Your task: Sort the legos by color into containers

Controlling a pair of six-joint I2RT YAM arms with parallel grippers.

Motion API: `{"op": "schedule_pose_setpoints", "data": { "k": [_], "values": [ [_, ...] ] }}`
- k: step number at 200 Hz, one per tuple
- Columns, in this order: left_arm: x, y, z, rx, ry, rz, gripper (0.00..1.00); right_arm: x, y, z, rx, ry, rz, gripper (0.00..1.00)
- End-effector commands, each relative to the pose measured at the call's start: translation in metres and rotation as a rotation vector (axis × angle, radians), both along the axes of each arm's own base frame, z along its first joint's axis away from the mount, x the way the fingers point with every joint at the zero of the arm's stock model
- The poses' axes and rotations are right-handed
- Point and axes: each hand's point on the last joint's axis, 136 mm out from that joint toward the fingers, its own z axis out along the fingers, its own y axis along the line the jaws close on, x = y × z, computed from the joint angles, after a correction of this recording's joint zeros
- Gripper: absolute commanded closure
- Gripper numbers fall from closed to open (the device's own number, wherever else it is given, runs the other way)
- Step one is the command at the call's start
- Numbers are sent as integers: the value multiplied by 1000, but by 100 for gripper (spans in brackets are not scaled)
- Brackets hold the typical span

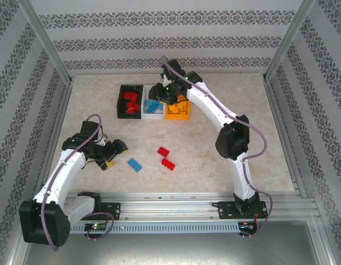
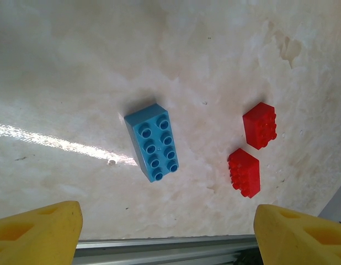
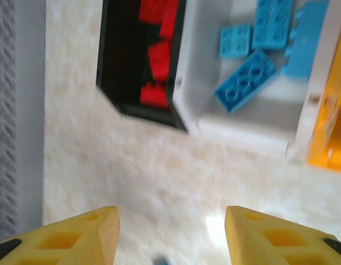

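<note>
Up at the back of the table (image 1: 214,143), the black bin (image 1: 120,102), white bin (image 1: 154,115) and orange bin (image 1: 177,117) sit side by side in a row, with red legos in the black one and blue ones in the white. The right gripper (image 1: 166,99) hangs over the white bin, fingers apart and nothing between them. Nearer the front, the left gripper (image 1: 116,154) is spread wide and empty too, just left of a loose blue brick (image 1: 134,165), and two red bricks (image 1: 163,151) lie close together a bit further right
</note>
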Motion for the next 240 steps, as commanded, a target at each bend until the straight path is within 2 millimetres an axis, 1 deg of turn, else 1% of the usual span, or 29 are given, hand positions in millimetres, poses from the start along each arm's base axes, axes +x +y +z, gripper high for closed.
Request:
{"op": "schedule_pose_setpoints", "data": {
  "k": [1, 7, 14, 26, 35, 36, 38, 49, 64, 86, 109, 137, 172, 186, 220, 240],
  "values": [
    [-1, 0, 10, 16, -33, -21, 18, -65, -2, -11, -178, -32, 198, 45],
    [0, 0, 13, 15, -43, -24, 18, -78, 1, -12, -195, -40, 230, 45],
    [1, 0, 16, 19, -53, -24, 18, -92, 2, -19, -227, -42, 265, 45],
    [3, 3, 22, 34, -74, -20, 18, -117, 9, -21, -235, -61, 323, 44],
    [5, 8, 27, 59, -92, -7, 18, -134, 15, -24, -235, -67, 362, 44],
    [5, 8, 27, 63, -95, -5, 18, -135, 16, -22, -231, -74, 366, 44],
    [5, 10, 28, 71, -97, -2, 18, -140, 17, -28, -240, -67, 375, 44],
    [5, 19, 33, 118, -110, 20, 18, -159, 24, -33, -255, -76, 427, 43],
    [3, 34, 40, 199, -118, 53, 17, -181, 30, -49, -295, -58, 474, 42],
    [3, 49, 53, 273, -165, 93, 16, -211, 42, -74, -355, -28, 554, 40],
    [-4, 66, 67, 352, -203, 150, 13, -233, 52, -95, -431, -27, 631, 37],
    [-13, 80, 84, 401, -276, 216, 11, -243, 61, -121, -498, -17, 672, 35],
    [-21, 84, 98, 399, -354, 268, 11, -241, 72, -139, -534, -22, 688, 35],
    [-24, 84, 100, 397, -370, 274, 11, -239, 75, -145, -547, -21, 688, 35],
    [-29, 81, 99, 385, -357, 251, 9, -230, 77, -157, -598, -26, 682, 38],
    [-31, 80, 99, 384, -357, 247, 9, -228, 84, -161, -595, -27, 690, 40]
  ]
}}
